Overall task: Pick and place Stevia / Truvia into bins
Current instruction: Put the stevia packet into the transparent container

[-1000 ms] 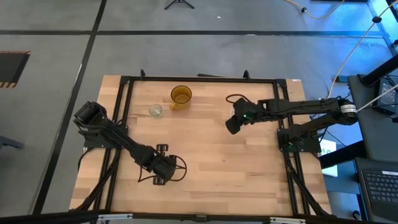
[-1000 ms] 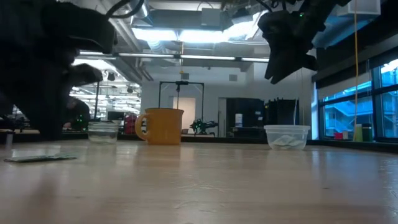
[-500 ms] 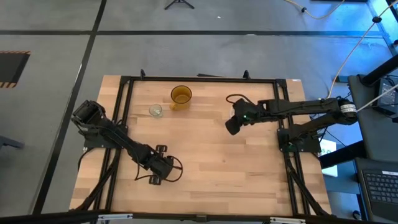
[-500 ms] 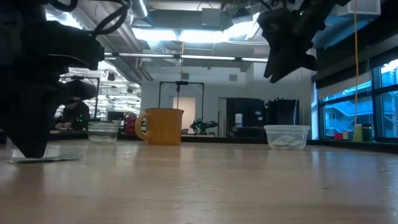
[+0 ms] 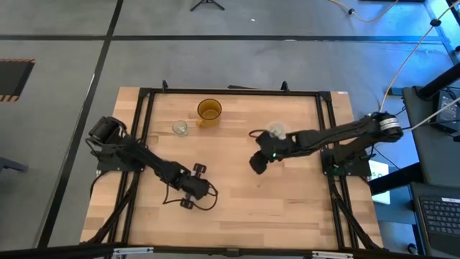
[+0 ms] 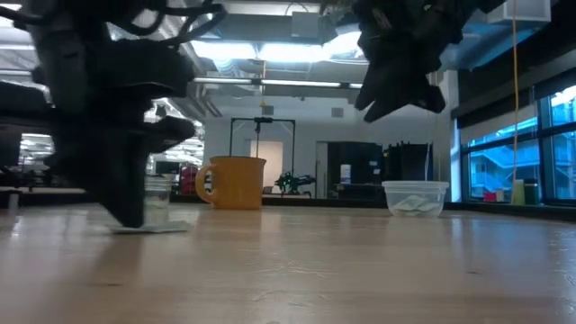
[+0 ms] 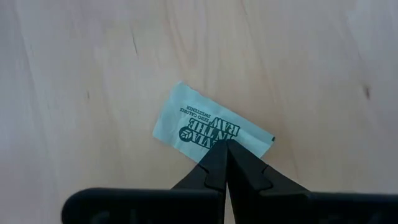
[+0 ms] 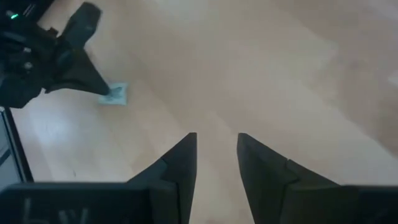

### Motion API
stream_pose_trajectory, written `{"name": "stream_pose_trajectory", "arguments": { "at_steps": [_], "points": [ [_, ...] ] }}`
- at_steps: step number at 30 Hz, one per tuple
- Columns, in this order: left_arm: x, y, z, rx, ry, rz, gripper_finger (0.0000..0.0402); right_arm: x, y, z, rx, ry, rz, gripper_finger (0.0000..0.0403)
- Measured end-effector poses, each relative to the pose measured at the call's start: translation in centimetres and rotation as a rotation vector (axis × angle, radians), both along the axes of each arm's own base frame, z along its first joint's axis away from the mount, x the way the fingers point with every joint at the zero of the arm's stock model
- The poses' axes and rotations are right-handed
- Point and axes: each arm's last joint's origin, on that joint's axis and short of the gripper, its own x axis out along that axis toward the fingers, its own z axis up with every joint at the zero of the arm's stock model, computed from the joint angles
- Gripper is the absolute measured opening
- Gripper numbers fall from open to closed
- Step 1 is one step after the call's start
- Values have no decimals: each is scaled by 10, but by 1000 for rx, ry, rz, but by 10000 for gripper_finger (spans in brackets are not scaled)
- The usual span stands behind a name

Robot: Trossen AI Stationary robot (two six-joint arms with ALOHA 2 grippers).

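One Stevia packet (image 7: pixel 208 126), pale green with dark green print, lies flat on the wood near the table's near-left part; it also shows in the low view (image 6: pixel 155 228) and the right wrist view (image 8: pixel 115 94). My left gripper (image 5: pixel 189 193) stands over it, shut, its tips (image 7: pixel 225 146) on the packet. My right gripper (image 5: pixel 256 164) hangs open (image 8: pixel 216 144) above the table's middle, touching nothing. The wider translucent cup (image 5: pixel 276 130) stands behind it with white packets inside (image 6: pixel 415 203). The small glass cup (image 5: pixel 180 128) stands at the far left. No other packets show. My left gripper presses its shut fingertips (image 7: pixel 217 155) down on the packet near the middle of one long edge (image 7: pixel 231 138). The fingers come from above, pointing down (image 6: pixel 130 193). The packet stays flat on the table.
An amber-brown cup (image 5: pixel 209 111) stands at the far edge beside the small glass cup. A black frame (image 5: pixel 144 97) borders the table on the left, far and right sides. Bare wood lies between the two grippers and toward the near edge.
My left gripper came down onto the packet, then moved toward the table's right edge, and the packet slid flat along the table with it. My right gripper swung toward the near-left, away from the wider cup, which now shows partly uncovered in the high view.
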Motion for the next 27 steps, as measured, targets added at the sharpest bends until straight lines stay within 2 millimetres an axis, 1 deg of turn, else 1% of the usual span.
{"name": "stream_pose_trajectory", "arguments": {
  "at_steps": [7, 14, 19, 22, 27],
  "points": [
    [16, 10, -2, -11, -91, -25, 2, 27, 14, -30, 59, -21, 39, 118],
    [23, 17, -3, 20, -129, -55, 2, 56, 22, -61, 161, -90, 86, 118],
    [31, 15, -11, 28, -174, -77, 2, 67, 25, -79, 228, -108, 84, 118],
    [35, 13, -13, 19, -204, -80, 2, 72, 25, -86, 247, -127, 73, 118],
    [35, 14, -13, 42, -213, -93, 2, 75, 27, -96, 294, -113, 69, 118]
  ]
}}
